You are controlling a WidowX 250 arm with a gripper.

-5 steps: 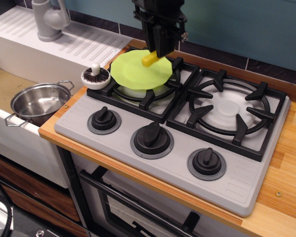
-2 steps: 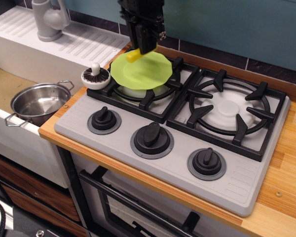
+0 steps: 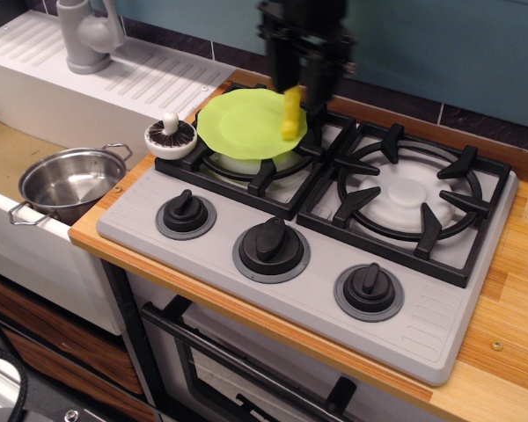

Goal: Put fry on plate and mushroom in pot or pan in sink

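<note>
Observation.image view, single frame, catalogue of contents.

Item 1: black robot hand [image 3: 297, 83], at 12 o'clock of the frame, hanging over the right edge of the plate. Its fingers have opened and let go of the fry; the fry sits just below them, blurred.

Item 2: small bright yellow ridged plastic fry [image 3: 290, 112], upright, at the 3 o'clock rim of the plate. Whether it touches the plate cannot be told.

Item 3: lime-green round plastic plate with scalloped rim [image 3: 242, 125], resting on the black grate of the left burner of the grey two-burner stovetop [image 3: 308, 264].

Item 4: small toy mushroom, white stem and cap with dark brown ribbed gills [image 3: 170, 134], stem up, just beside the plate at its 9 o'clock, on the stovetop's corner.

Item 5: small shiny stainless-steel pot with two wire loop handles [image 3: 70, 183], upright, in the white rectangular sink with tan bottom [image 3: 9, 154], at 8 o'clock of the mushroom.

Item 6: grey faucet [image 3: 88, 33] on the ribbed white drainboard [image 3: 150, 79], at 10 o'clock.

Item 7: wooden counter [image 3: 502, 343] carrying the stovetop.
</note>
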